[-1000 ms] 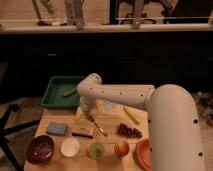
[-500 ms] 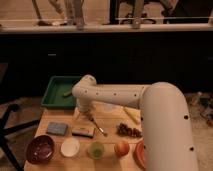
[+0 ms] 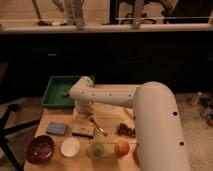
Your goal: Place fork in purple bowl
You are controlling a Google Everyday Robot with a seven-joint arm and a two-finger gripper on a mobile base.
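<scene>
While the gripper (image 3: pixel 83 116), state unclear, hangs over the table (image 3: pixel 54 116), the fork (image 3: pixel 98 126) lies just beside it.

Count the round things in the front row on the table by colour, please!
Purple: 1, the purple bowl
White: 1, a white bowl
Green: 1, a small green cup
Orange: 1, a round fruit
Total: 4, though the arm may hide more.
The gripper is behind that row, next to the fork.
</scene>
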